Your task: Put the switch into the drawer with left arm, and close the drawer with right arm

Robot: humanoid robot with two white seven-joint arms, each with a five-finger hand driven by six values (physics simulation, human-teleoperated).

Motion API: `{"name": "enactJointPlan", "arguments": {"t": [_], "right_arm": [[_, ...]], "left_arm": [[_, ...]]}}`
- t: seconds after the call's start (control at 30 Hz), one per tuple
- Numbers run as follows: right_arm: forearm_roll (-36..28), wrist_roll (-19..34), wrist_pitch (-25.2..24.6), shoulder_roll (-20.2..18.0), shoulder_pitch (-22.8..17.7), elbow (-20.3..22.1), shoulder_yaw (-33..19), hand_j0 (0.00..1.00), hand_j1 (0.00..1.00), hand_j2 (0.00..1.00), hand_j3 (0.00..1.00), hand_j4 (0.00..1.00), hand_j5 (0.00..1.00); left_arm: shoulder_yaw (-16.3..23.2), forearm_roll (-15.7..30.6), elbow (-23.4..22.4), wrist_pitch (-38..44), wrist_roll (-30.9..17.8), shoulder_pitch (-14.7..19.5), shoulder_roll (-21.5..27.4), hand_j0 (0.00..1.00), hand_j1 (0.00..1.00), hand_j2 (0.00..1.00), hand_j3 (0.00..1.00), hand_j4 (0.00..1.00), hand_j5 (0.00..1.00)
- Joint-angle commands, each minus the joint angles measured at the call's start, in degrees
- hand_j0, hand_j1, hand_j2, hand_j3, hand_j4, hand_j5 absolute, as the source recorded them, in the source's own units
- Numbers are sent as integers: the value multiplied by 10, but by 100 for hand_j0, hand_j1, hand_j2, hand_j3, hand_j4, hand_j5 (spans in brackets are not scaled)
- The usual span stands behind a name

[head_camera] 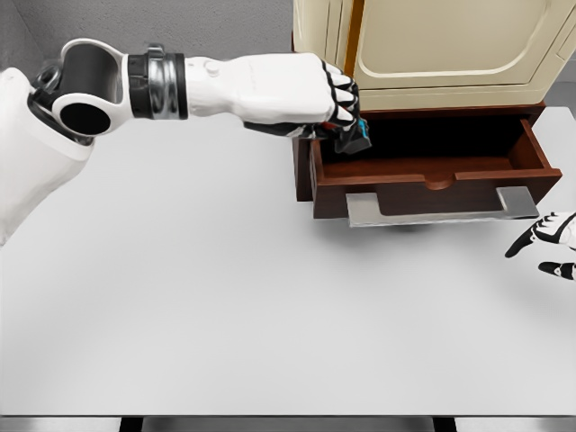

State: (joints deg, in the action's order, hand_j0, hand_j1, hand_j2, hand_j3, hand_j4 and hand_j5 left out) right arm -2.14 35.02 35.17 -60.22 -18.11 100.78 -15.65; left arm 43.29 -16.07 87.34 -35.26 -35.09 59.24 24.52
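My left hand (340,112) reaches in from the upper left and is shut on the switch (356,139), a small dark object with a blue part showing under the fingers. It hovers over the left end of the open drawer (432,180), a dark brown wooden box with a flat grey handle (441,211), pulled out from the cabinet. The drawer's inside is in shadow. My right hand (547,245) sits at the right edge on the table, just below the drawer's right front corner, with its fingers spread and holding nothing.
A cream cabinet (441,45) with panelled doors stands above the drawer at the back right. The white table (225,297) stretches across the view, with its front edge near the bottom.
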Motion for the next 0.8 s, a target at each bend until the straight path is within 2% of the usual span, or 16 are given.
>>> {"name": "enactJointPlan", "arguments": {"t": [0.0, 0.07, 0.3, 0.57, 0.7, 0.77], "right_arm": [[-4, 0, -2, -1, 0, 0, 0, 62, 62, 62, 62, 62, 62], [-4, 0, -2, -2, -2, 0, 0, 63, 63, 63, 63, 63, 63], [-4, 0, -2, -2, -4, -1, 1, 63, 63, 63, 63, 63, 63], [-4, 0, -2, -2, -4, 0, 4, 61, 61, 61, 61, 61, 61], [-4, 0, -2, -2, -4, 0, 5, 59, 59, 59, 59, 59, 59], [-4, 0, -2, -2, -4, 0, 5, 57, 57, 57, 57, 57, 57]], "left_arm": [[0, -12, -16, 3, 1, 0, -32, 40, 40, 40, 40, 40, 40], [1, -22, -50, 3, 1, 1, -50, 40, 40, 40, 40, 40, 40], [2, -70, -76, 3, 1, -4, -90, 40, 40, 40, 40, 40, 40], [0, -71, -111, 3, 1, -4, -130, 40, 40, 40, 40, 40, 40], [1, -72, -112, 3, 1, -4, -130, 41, 41, 41, 41, 41, 41], [0, -71, -113, 3, 1, -4, -130, 45, 45, 45, 45, 45, 45]]}}
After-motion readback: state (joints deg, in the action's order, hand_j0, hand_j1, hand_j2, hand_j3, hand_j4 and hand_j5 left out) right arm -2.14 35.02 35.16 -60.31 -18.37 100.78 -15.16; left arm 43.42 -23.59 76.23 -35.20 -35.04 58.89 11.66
